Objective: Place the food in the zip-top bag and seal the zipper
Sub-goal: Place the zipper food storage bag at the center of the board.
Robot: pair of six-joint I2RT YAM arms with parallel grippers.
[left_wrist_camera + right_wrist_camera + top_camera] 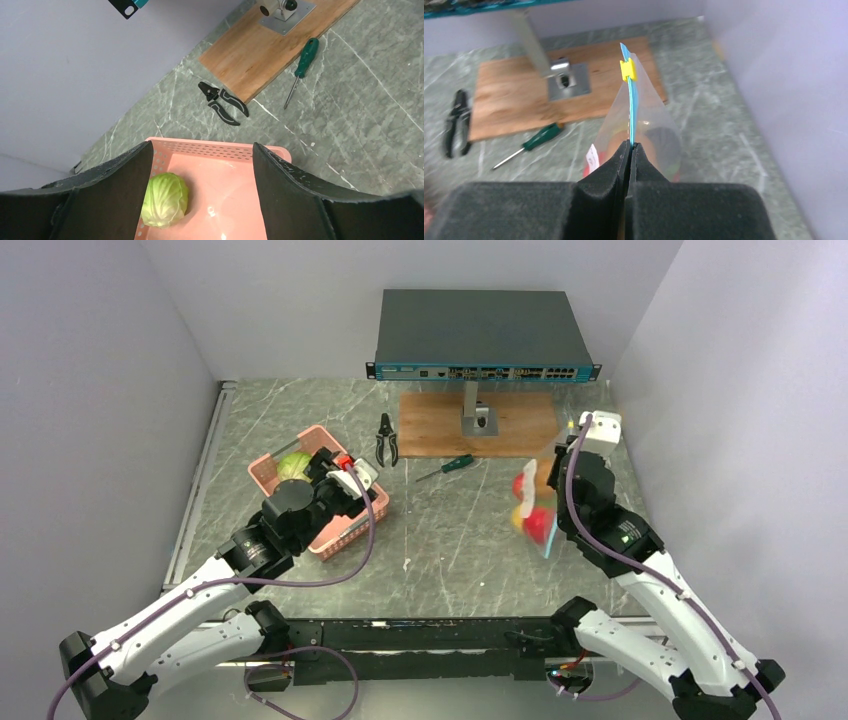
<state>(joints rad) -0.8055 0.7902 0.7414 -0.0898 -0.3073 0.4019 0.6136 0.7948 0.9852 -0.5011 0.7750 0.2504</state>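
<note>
My right gripper is shut on the teal-blue zipper of the clear zip-top bag and holds the bag off the table. A yellow slider sits at the strip's far end. Red and orange food shows through the bag. My left gripper is open above the pink basket. A green cabbage lies in the basket beside the left finger. In the top view the left gripper hovers over the basket.
Black pliers and a green-handled screwdriver lie on the marble table. A wooden board holds a metal stand carrying a network switch. Grey walls close both sides.
</note>
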